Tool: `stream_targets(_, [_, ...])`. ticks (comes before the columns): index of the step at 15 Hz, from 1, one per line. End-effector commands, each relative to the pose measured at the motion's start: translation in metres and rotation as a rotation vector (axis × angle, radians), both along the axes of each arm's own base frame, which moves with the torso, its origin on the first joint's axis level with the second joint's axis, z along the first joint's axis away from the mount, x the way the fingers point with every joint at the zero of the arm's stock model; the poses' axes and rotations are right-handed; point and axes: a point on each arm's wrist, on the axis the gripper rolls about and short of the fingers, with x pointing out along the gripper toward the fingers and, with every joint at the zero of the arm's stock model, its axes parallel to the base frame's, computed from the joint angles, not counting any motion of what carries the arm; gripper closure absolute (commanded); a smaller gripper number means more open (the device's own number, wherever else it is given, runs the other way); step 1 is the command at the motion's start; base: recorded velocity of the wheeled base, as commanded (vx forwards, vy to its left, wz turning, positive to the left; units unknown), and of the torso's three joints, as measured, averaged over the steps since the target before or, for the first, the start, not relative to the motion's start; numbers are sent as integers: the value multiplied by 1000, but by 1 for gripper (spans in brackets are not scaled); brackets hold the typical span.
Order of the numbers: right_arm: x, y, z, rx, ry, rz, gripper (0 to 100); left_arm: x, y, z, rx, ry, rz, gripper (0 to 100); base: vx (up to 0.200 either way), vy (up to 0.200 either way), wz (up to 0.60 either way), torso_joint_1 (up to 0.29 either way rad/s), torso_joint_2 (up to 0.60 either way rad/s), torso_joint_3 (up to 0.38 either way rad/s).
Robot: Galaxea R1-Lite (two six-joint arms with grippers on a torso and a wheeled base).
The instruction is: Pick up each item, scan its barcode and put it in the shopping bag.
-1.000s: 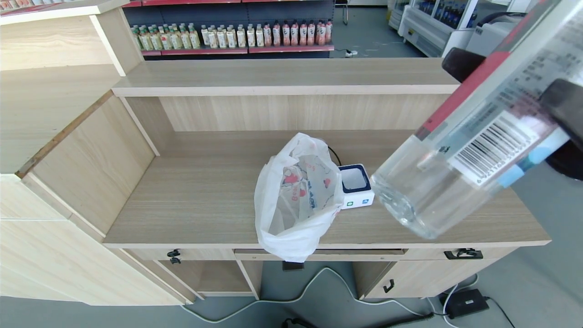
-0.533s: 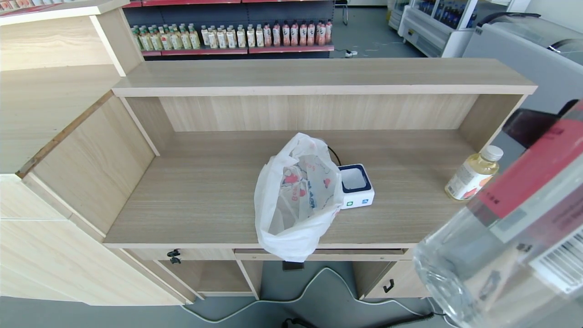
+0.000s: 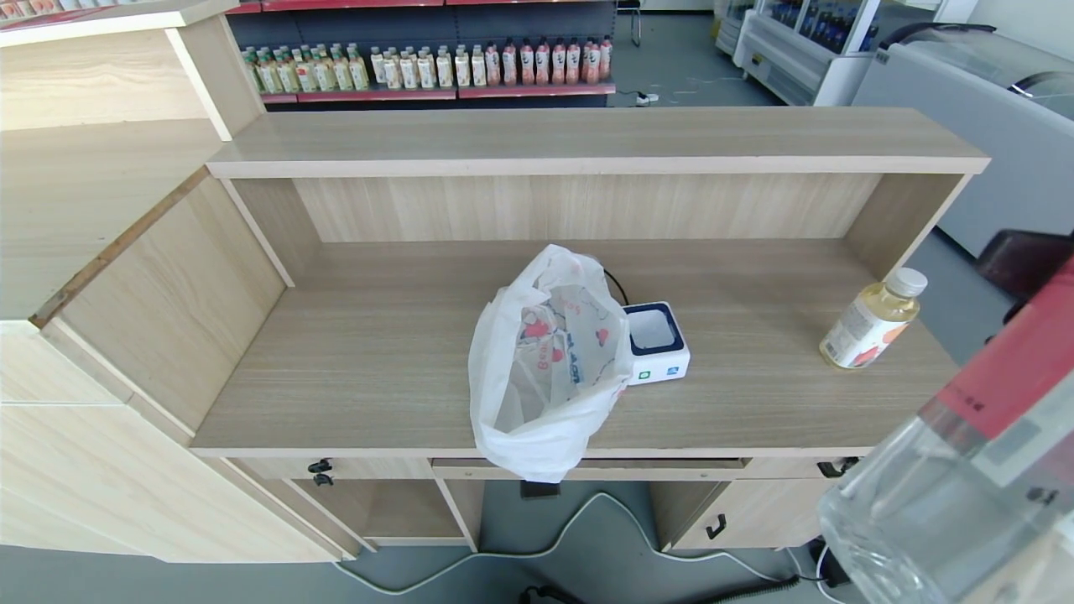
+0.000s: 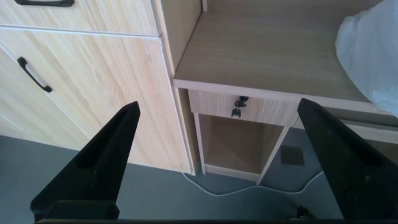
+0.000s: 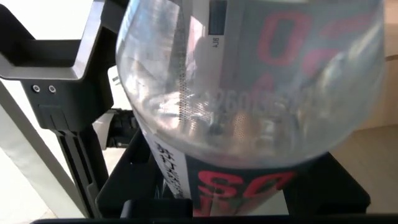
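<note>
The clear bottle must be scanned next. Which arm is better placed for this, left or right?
Right. The right gripper holds the clear bottle, and the scanner stands right of the shopping bag. The left gripper is open and empty, down by the left front of the counter.

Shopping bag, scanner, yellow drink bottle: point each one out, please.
shopping bag (image 3: 491, 361), head view, on its white side wall.
scanner (image 3: 653, 332), head view, on the light window on top.
yellow drink bottle (image 3: 857, 331), head view, on the label around its body.
</note>
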Motion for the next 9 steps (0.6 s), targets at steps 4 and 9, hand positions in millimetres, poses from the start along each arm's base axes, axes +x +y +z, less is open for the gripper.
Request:
stream_targets(4, [0, -14, -3, -27, 50, -77, 100, 0, 0, 0, 0, -1, 0, 0, 0, 0, 0, 0, 0, 0])
stream_targets(9, [-9, -22, -4, -43, 82, -105, 100, 0, 0, 0, 0, -1, -1, 0, 0, 0, 0, 0, 0, 0])
